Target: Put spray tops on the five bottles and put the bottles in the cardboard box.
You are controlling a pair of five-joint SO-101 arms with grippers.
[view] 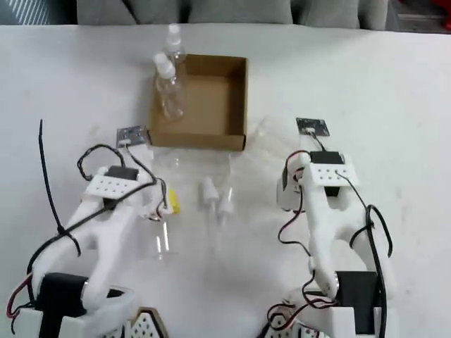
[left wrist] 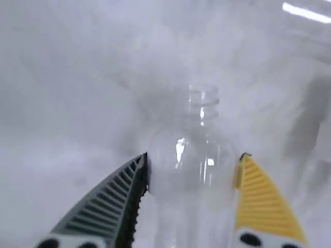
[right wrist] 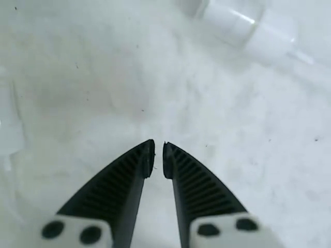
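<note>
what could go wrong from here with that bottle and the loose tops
1. The left gripper holds the clear bottle by its smooth, round body. The bottle could slip or turn when a top is pressed onto its open neck.
2. A spray top lies loose on the table, close beside a second spray top. The right gripper, now shut, could knock one away while going for the other.

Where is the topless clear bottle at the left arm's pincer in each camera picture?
High view: the bottle sits low, left of centre, just below the left pincer.
Left wrist view: between the black and yellow fingers, open neck pointing away.
Right wrist view: faces the table and a spray top instead.
Shared landmark: the yellow finger, in high and left wrist views.
</note>
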